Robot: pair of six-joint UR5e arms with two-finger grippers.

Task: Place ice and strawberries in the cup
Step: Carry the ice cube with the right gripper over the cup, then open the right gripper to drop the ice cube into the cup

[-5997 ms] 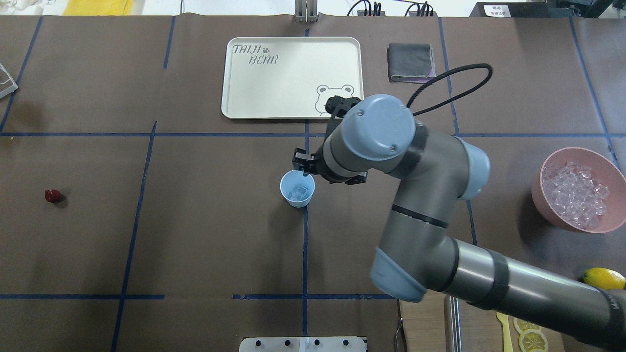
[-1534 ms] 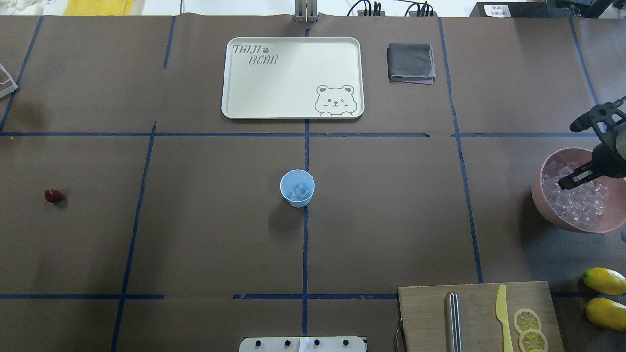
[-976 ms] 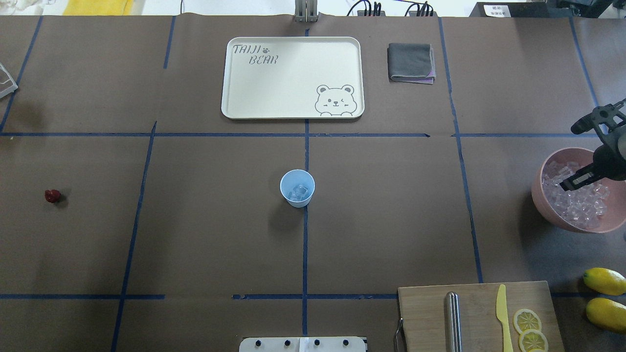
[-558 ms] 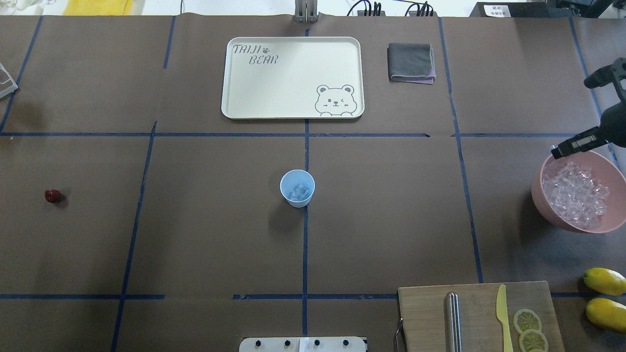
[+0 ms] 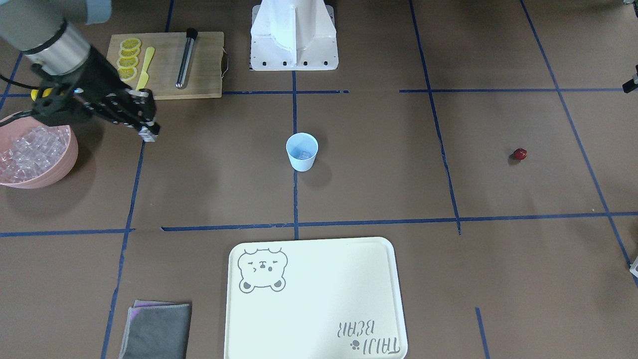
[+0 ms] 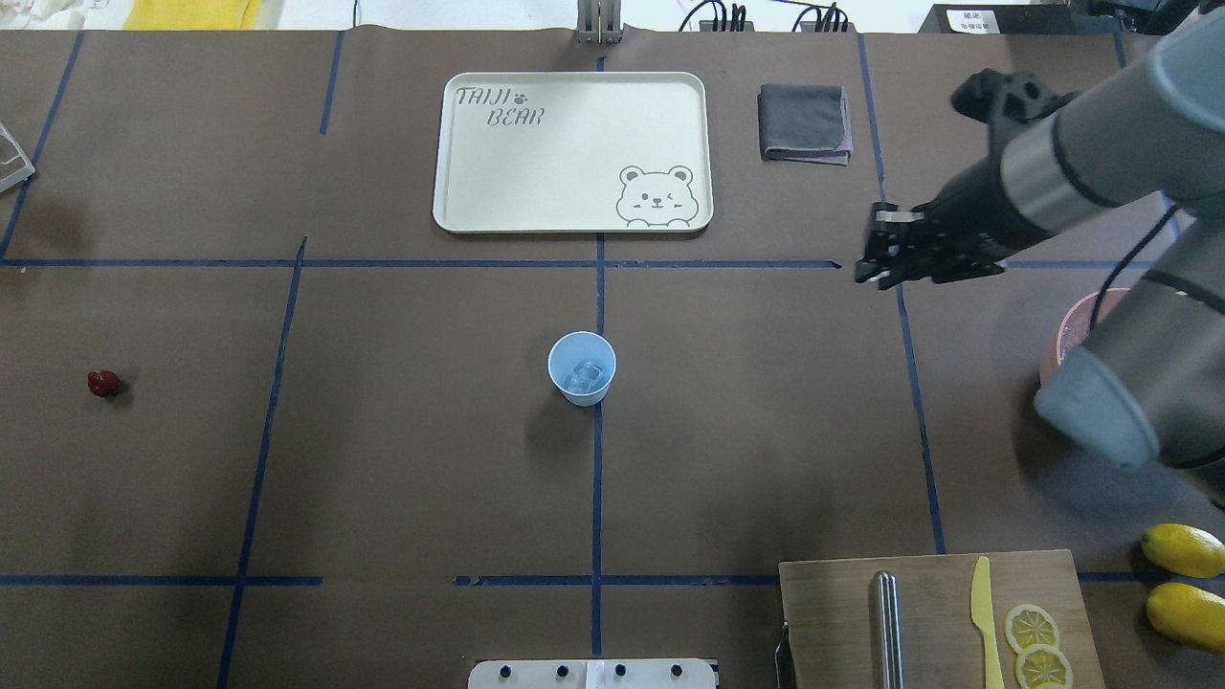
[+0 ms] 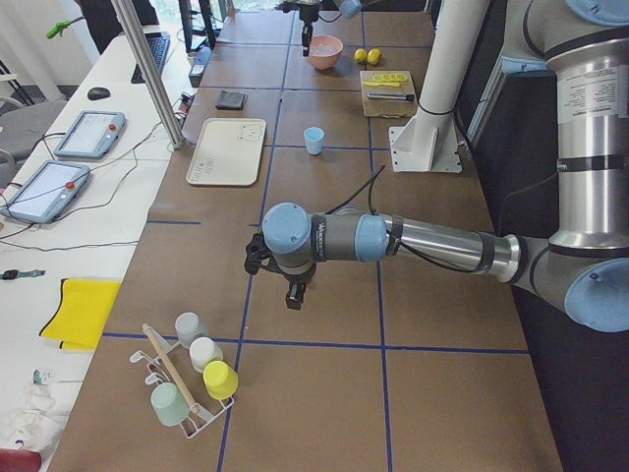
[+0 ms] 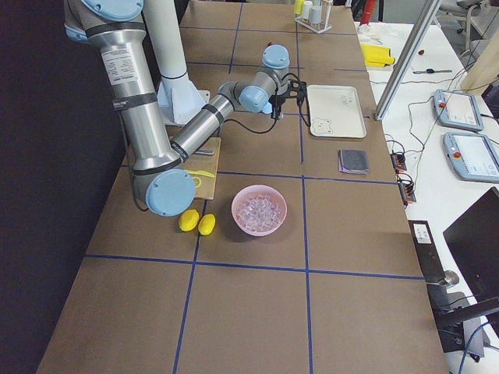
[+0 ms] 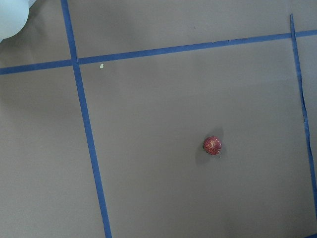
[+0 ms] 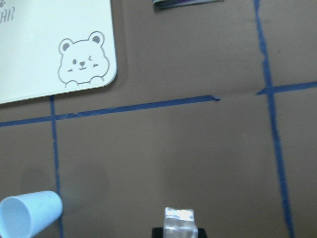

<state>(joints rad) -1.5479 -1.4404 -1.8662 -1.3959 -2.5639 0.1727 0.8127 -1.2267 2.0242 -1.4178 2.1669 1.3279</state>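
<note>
The pale blue cup (image 6: pixel 582 368) stands upright at the table's middle with a few ice cubes (image 6: pixel 583 374) in it; it also shows in the front view (image 5: pixel 301 152) and at the lower left of the right wrist view (image 10: pixel 29 213). My right gripper (image 6: pixel 876 258) hangs above the table between the pink bowl and the cup, shut on one clear ice cube (image 10: pixel 181 220). The dark red strawberry (image 6: pixel 103 384) lies alone at the far left, and shows in the left wrist view (image 9: pixel 213 145). My left gripper (image 7: pixel 293 295) shows only from the side; I cannot tell its state.
The pink bowl (image 5: pixel 35 172) of ice stands at the right, largely hidden by my right arm in the overhead view. A cream bear tray (image 6: pixel 574 153) and grey cloth (image 6: pixel 804 122) lie at the back. A cutting board (image 6: pixel 833 622) with knife and lemon slices, and two lemons (image 6: pixel 1182 550), sit at the near right.
My right gripper was in the ice bowl, rose out of it, and has swung left towards the cup holding an ice cube. The cup and strawberry have not moved.
</note>
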